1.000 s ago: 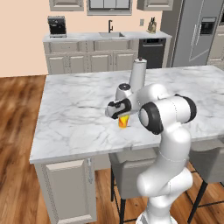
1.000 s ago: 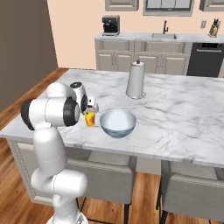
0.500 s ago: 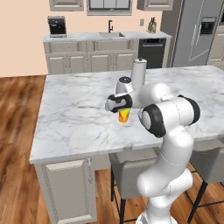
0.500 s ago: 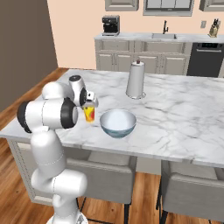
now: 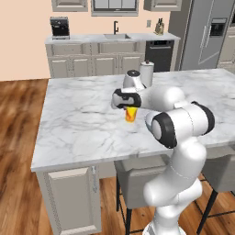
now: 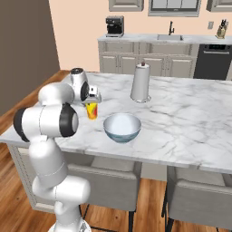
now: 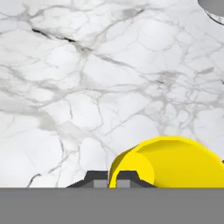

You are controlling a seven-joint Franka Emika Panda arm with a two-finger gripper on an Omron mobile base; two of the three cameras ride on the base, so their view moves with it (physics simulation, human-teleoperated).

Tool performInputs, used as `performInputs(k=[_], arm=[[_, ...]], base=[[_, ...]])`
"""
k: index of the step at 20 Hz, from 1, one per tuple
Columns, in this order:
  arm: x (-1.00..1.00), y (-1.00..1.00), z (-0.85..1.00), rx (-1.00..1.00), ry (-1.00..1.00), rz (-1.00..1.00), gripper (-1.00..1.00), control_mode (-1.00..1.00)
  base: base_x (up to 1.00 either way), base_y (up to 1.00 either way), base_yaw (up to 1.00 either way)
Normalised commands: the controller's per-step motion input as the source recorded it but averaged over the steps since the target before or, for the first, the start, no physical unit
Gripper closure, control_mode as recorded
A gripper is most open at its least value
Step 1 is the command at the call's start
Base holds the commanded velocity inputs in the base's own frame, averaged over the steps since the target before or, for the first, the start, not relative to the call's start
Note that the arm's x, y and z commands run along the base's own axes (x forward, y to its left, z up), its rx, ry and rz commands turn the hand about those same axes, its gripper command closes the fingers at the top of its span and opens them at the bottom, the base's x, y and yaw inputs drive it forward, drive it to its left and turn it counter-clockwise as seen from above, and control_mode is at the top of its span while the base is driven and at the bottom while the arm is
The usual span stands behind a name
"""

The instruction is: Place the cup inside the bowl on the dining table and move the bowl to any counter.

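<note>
Holding the cup [image 6: 92,110] clear of the table [image 6: 190,118], your pincer [image 6: 94,102] is clamped on its rim, left of the bowl [image 6: 121,127]

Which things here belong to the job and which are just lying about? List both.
Belongs to the job:
cup, held in the shut gripper
bowl
dining table
counter

Just lying about:
paper-towel roll
coffee machine
knife block
stools
</note>
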Motion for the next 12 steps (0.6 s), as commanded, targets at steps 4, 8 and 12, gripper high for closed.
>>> performInputs(k=[4,8,12], arm=[[-0.11,-0.08,0.40,-0.02,0.00,0.05,1.00,-1.00],[-0.13,-0.26,0.18,-0.03,0.00,0.03,1.00,-1.00],[-0.22,-0.33,0.01,-0.03,0.00,0.08,1.00,-1.00]], base=[[0.00,0.00,0.00],[0.00,0.00,0.00],[0.00,0.00,0.00]])
